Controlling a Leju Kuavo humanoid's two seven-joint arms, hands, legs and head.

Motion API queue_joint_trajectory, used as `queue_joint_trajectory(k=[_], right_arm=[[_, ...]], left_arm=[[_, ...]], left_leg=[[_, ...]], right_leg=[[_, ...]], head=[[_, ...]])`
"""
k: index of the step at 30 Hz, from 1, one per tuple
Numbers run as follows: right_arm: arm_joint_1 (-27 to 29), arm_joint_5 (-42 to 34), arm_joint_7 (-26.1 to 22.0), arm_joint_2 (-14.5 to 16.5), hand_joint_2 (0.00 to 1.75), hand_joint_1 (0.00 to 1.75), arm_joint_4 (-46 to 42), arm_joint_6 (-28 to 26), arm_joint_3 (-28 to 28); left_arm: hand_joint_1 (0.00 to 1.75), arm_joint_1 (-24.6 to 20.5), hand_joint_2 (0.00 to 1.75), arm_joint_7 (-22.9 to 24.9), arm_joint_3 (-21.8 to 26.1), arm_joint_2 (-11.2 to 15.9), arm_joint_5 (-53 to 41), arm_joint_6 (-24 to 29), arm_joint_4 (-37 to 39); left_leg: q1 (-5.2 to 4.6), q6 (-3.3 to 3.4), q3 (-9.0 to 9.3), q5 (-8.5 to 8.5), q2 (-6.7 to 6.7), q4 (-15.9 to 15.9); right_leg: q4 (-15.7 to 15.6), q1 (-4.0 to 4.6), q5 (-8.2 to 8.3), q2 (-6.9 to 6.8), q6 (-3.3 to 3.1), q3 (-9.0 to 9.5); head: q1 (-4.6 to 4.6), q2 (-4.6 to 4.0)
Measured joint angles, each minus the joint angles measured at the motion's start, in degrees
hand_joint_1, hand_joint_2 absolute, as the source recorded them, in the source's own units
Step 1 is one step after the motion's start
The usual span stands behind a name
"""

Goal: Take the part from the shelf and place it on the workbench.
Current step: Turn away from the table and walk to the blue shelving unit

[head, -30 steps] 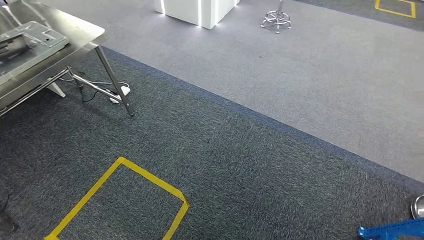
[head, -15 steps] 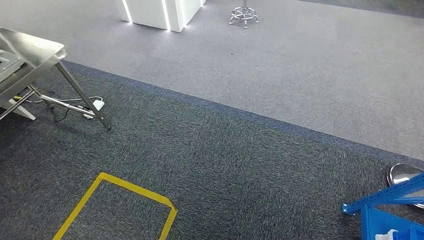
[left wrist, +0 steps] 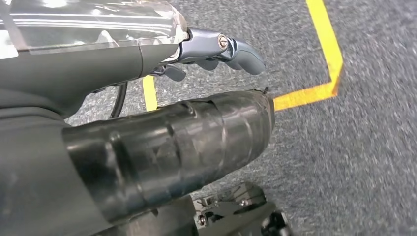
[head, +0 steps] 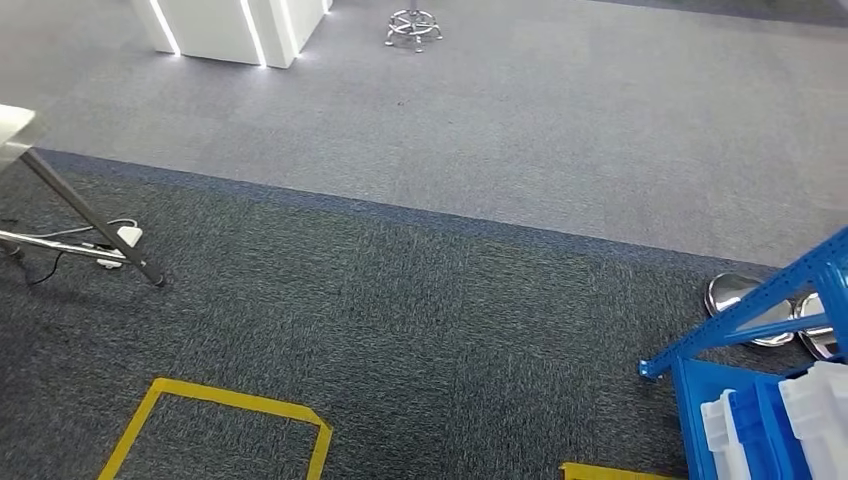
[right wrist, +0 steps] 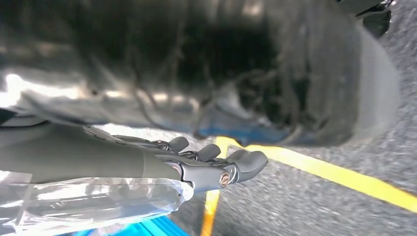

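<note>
The blue shelf (head: 745, 330) stood at the edge of the head view, its lower corner over dark carpet (head: 420, 310), with white bins (head: 815, 400) inside it and shiny round metal bases (head: 740, 295) on the floor just behind its frame. Well away from the shelf, across the carpet, a slanted leg of the workbench (head: 85, 215) showed beside a white power strip (head: 128, 236). Yellow tape (head: 240, 405) marked a box on the floor between the 2.

Both arms hung down. The left hand (left wrist: 216, 49) held nothing, its fingers loosely curled together over the tape. The right hand (right wrist: 216, 164) was likewise empty, fingers drawn close and slightly bent.

The part itself could not be picked out; it was presumably among the shelf's bins, though the frames did not settle that. By this evidence the task had barely begun: the approach to the shelf, the pick, the carry and the placing all remained.
</note>
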Motion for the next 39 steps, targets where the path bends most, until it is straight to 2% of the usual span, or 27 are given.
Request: queue_joint_trajectory(k=[1,3,5,7,8,9,11,13,14,15,16,18,20,21,22,23,25,27,28,29,30,31,33,35,37,38,39], right_arm=[[0.06,0.02,0.14,-0.03,0.00,0.00,0.00,-0.01,-0.01],[0.03,0.06,0.45,-0.08,0.00,0.00,0.00,-0.03,-0.01],[-0.03,0.14,0.58,-0.07,0.00,0.00,0.00,-0.03,0.00],[0.06,0.20,0.59,-0.06,0.00,0.00,0.00,-0.03,0.00],[0.09,0.20,0.59,-0.05,0.00,0.00,0.00,-0.02,-0.01],[0.04,0.20,0.57,-0.04,0.00,0.00,-0.01,-0.02,-0.01],[-0.17,0.21,0.49,-0.03,0.00,0.00,-0.01,0.02,-0.01],[-0.31,0.25,0.41,-0.04,0.00,0.00,0.00,0.05,-0.01],[-0.29,0.26,0.39,-0.04,0.00,0.00,0.00,0.06,-0.01],[-0.26,0.27,0.38,-0.04,0.00,0.00,0.00,0.06,-0.01],[-0.23,0.28,0.38,-0.04,0.00,0.00,0.00,0.06,-0.01],[-0.23,0.31,0.39,-0.02,0.00,0.00,0.02,0.06,-0.01],[-0.31,0.38,0.43,0.01,0.00,0.00,0.05,0.06,-0.01],[-0.31,0.44,0.45,0.02,0.00,0.00,0.08,0.06,-0.01],[-0.25,0.48,0.47,0.01,0.00,0.00,0.09,0.06,-0.01],[-0.16,0.52,0.48,0.00,0.00,0.00,0.10,0.05,-0.01],[-0.11,0.52,0.48,-0.04,0.00,0.00,0.11,0.05,-0.01],[-0.23,0.52,0.43,-0.06,0.00,0.00,0.11,0.05,-0.01],[-0.28,0.52,0.39,-0.06,0.00,0.00,0.11,0.06,-0.01],[-0.27,0.52,0.36,-0.06,0.00,0.00,0.11,0.06,-0.01],[-0.22,0.52,0.33,-0.07,0.00,0.00,0.11,0.06,-0.01],[-0.17,0.53,0.32,-0.08,0.00,0.00,0.11,0.05,-0.01],[-0.17,0.56,0.39,-0.11,0.00,0.00,0.11,0.04,-0.01],[-0.26,0.63,0.51,-0.11,0.00,0.00,0.11,0.04,-0.01],[-0.16,0.68,0.62,-0.09,0.00,0.00,0.12,0.04,-0.01],[-0.07,0.69,0.65,-0.07,0.00,0.00,0.13,0.04,-0.01],[-0.05,0.70,0.66,-0.06,0.00,0.00,0.13,0.04,-0.01]], left_arm=[[0.00,-0.02,0.00,0.21,-0.01,-0.01,-0.05,-0.01,0.00],[0.00,-0.02,0.00,0.57,-0.01,-0.02,-0.14,-0.01,0.00],[0.00,-0.07,0.00,0.69,-0.01,-0.01,-0.15,-0.01,0.00],[0.00,-0.24,0.00,0.67,0.00,0.01,-0.14,0.01,0.00],[0.00,-0.31,0.00,0.64,0.00,0.01,-0.13,0.01,0.00],[0.00,-0.35,0.00,0.57,-0.01,0.01,-0.13,0.02,0.00],[0.00,-0.27,0.00,0.46,0.00,0.01,-0.13,0.03,0.00],[0.00,-0.06,0.00,0.37,0.01,0.01,-0.07,0.04,0.00],[0.00,0.03,0.00,0.33,0.02,0.01,-0.03,0.04,0.00],[0.00,0.08,0.00,0.31,0.02,0.01,0.03,0.04,0.00],[0.00,0.09,0.00,0.29,0.03,0.02,0.06,0.04,0.00],[0.00,0.02,0.00,0.28,0.04,0.04,0.11,0.04,0.00],[0.00,-0.05,0.00,0.26,0.05,0.07,0.15,0.06,0.00],[0.00,-0.11,0.00,0.25,0.05,0.07,0.17,0.07,0.00],[0.00,-0.15,0.00,0.23,0.05,0.07,0.19,0.08,0.00],[0.00,-0.17,0.00,0.22,0.06,0.04,0.22,0.09,0.00],[0.00,-0.19,0.00,0.16,0.07,0.00,0.27,0.11,0.00],[0.00,-0.11,0.00,0.09,0.08,-0.02,0.25,0.11,0.00],[0.00,-0.04,0.00,0.05,0.08,-0.02,0.24,0.11,0.00],[0.00,0.01,0.00,0.01,0.08,-0.02,0.23,0.10,0.00],[0.00,0.02,0.00,-0.02,0.08,-0.02,0.23,0.09,0.00],[0.00,-0.02,0.00,-0.03,0.08,-0.02,0.22,0.06,0.00],[0.00,-0.07,0.00,0.02,0.08,-0.03,0.19,0.01,0.00],[0.00,-0.09,0.00,0.22,0.08,-0.03,0.18,0.00,0.00],[0.00,-0.26,0.00,0.42,0.08,-0.02,0.19,0.01,0.00],[0.00,-0.39,0.00,0.45,0.08,-0.02,0.19,0.02,0.00],[0.00,-0.47,0.00,0.45,0.08,-0.02,0.18,0.03,0.00]], left_leg=[[0.01,-0.12,0.06,-0.09,0.62,0.07],[-0.22,-0.64,0.20,-0.46,1.69,0.36],[-0.52,-1.29,0.43,-0.78,2.60,0.56],[-0.54,-1.93,0.78,-0.94,3.37,0.49],[-0.44,-2.31,0.82,-1.31,2.85,0.76],[-0.33,-2.65,0.46,-2.28,1.70,1.86],[-0.10,-3.10,-1.86,-5.79,-1.32,7.37],[-0.04,-3.17,-5.28,-9.02,-2.60,14.80],[-0.04,-3.14,-6.28,-9.23,-2.80,16.79],[-0.04,-3.04,-6.34,-8.23,-2.93,16.66],[-0.04,-2.87,-5.43,-6.30,-3.14,14.41],[-0.02,-2.31,-2.23,-2.11,-5.30,6.73],[-0.01,-1.92,-0.36,-0.60,-7.43,1.91],[-0.07,-1.80,-0.15,-0.72,-7.61,1.30],[-0.01,-1.64,-0.06,-0.63,-7.06,1.07],[0.09,-1.33,0.08,-0.40,-6.38,0.76],[0.38,-0.66,0.26,0.08,-4.91,0.10],[0.34,-0.31,0.23,0.19,-3.32,-0.08],[0.30,-0.26,0.20,0.12,-2.45,-0.06],[0.27,-0.26,0.20,0.04,-1.60,-0.02],[0.28,-0.30,0.23,-0.07,-0.81,0.03],[0.29,-0.40,0.29,-0.20,-0.12,0.10],[0.19,-0.87,0.50,-0.63,1.06,0.40],[-0.08,-1.58,0.68,-1.15,1.97,0.67],[-0.19,-2.22,1.10,-1.40,2.80,0.62],[-0.09,-2.57,1.31,-1.59,2.78,0.69],[0.02,-2.88,1.27,-2.18,2.06,1.26]], right_leg=[[-3.46,-0.01,1.80,-0.63,-0.01,2.01],[-11.16,0.25,4.44,-3.29,-0.50,6.15],[-14.23,0.62,4.98,-4.52,-1.26,7.54],[-14.30,0.65,5.23,-3.25,-1.96,7.43],[-14.45,0.54,5.39,-2.68,-2.33,7.46],[-14.61,0.40,5.58,-2.08,-2.69,7.47],[-14.75,0.26,5.88,-0.86,-3.26,7.32],[-14.65,0.37,6.00,0.55,-3.50,7.10],[-14.57,0.42,6.01,1.33,-3.53,7.04],[-14.46,0.44,6.02,2.13,-3.53,7.02],[-14.35,0.45,6.01,2.92,-3.51,7.03],[-14.07,0.53,5.98,4.38,-3.34,6.95],[-13.88,0.51,6.09,5.65,-2.77,6.56],[-13.86,0.45,6.21,6.23,-2.38,6.34],[-13.98,0.40,6.40,6.88,-1.98,6.15],[-13.86,0.37,6.35,6.80,-1.71,6.02],[-11.48,0.54,4.67,4.37,-1.28,4.82],[-4.95,0.52,0.97,1.26,-0.96,1.71],[-1.47,0.43,-0.51,0.69,-0.78,0.04],[0.71,0.32,-1.05,0.44,-0.61,-0.95],[0.94,0.19,-0.53,0.25,-0.48,-0.94],[-1.03,0.08,0.92,-0.08,-0.39,0.22],[-8.41,0.15,4.17,-2.13,-0.49,4.34],[-13.17,0.43,5.39,-3.64,-1.11,6.82],[-13.72,0.60,5.28,-3.02,-1.89,6.90],[-13.82,0.52,5.35,-2.52,-2.25,6.91],[-13.94,0.43,5.47,-1.99,-2.63,6.93]], head=[[0.00,0.00],[-0.02,0.00],[-0.10,0.00],[-0.14,0.00],[-0.14,0.00],[-0.15,0.00],[-0.17,0.00],[-0.18,0.00],[-0.18,0.00],[-0.18,0.00],[-0.18,0.00],[-0.17,0.00],[-0.17,0.00],[-0.17,0.00],[-0.17,0.00],[-0.18,0.00],[-0.01,0.00],[0.16,0.00],[0.15,0.00],[0.15,0.00],[0.15,0.00],[0.15,0.00],[0.16,0.00],[0.11,0.00],[0.06,0.00],[0.05,0.00],[0.04,0.00]])
